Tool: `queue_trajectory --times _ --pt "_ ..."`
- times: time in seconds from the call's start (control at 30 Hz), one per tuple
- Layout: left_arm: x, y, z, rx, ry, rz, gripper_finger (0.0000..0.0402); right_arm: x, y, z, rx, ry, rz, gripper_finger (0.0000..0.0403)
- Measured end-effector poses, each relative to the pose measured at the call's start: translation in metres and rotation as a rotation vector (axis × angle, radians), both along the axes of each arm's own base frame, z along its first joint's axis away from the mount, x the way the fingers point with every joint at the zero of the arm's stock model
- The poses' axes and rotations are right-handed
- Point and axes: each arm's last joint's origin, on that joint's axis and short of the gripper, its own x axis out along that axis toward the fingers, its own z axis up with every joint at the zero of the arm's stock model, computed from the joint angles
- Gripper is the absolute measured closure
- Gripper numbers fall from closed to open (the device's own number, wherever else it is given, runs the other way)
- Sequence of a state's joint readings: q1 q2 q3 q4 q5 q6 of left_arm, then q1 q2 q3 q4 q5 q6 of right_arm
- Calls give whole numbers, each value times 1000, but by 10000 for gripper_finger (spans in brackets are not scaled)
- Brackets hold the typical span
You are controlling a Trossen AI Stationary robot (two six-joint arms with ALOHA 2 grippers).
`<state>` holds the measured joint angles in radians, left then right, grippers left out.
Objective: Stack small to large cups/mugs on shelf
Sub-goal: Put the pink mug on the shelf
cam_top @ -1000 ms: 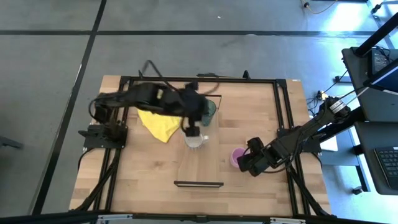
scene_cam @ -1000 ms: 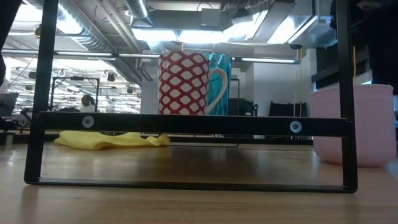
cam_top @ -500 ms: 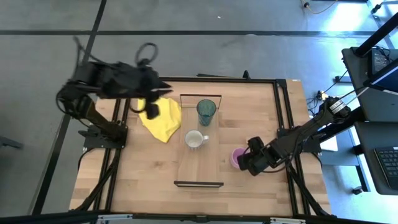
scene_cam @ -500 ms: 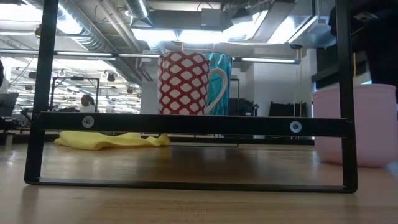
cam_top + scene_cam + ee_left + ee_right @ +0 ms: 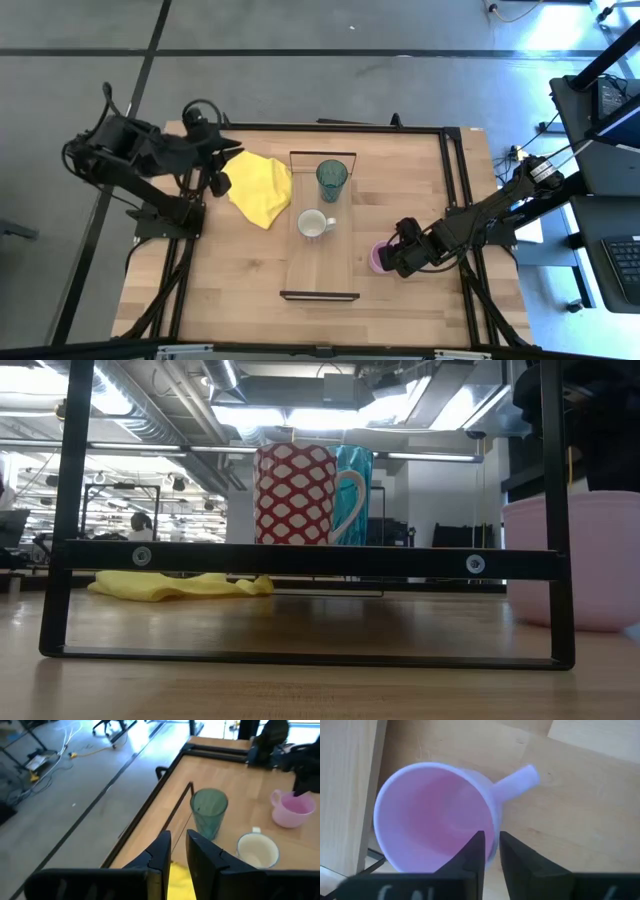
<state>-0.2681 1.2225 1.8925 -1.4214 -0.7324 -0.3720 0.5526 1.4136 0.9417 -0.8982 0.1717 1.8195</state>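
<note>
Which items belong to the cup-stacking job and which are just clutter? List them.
Job:
- teal tumbler, on the shelf
- white mug, on the shelf
- pink mug, on the table beside the shelf, right gripper at it
- left gripper, off by the table's edge

Lying about:
- yellow cloth

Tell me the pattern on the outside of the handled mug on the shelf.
The mug has a red lattice over white, clearest in the low view; from above it looks plain white.

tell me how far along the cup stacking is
Done: the teal tumbler and the white mug stand on the shelf. In hand: the right tool sits at the pink mug, which is on the table beside the shelf. Left: placing that mug. The left tool is drawing back over the table's edge.
</note>
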Motion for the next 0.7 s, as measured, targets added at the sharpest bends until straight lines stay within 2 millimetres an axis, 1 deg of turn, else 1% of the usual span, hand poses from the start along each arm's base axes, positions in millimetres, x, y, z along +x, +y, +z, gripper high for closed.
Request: queue_trajectory --times 0.13,0.3,0.43,0.6,0.7 --pt "-8 -2 -20 -39 -13 22 347 1 1 0 26 -6 -8 342" --pt "-18 -3 -39 -84 -47 33 347 5 4 -5 47 5 -40 348" --pt "-25 -3 -45 -97 -82 42 347 9 7 -10 56 4 -48 335" --pt "-30 -2 -46 -90 -102 53 347 12 9 -14 59 1 -59 308" --pt "-30 -2 -46 -81 -98 55 347 13 9 -15 65 4 -97 313"
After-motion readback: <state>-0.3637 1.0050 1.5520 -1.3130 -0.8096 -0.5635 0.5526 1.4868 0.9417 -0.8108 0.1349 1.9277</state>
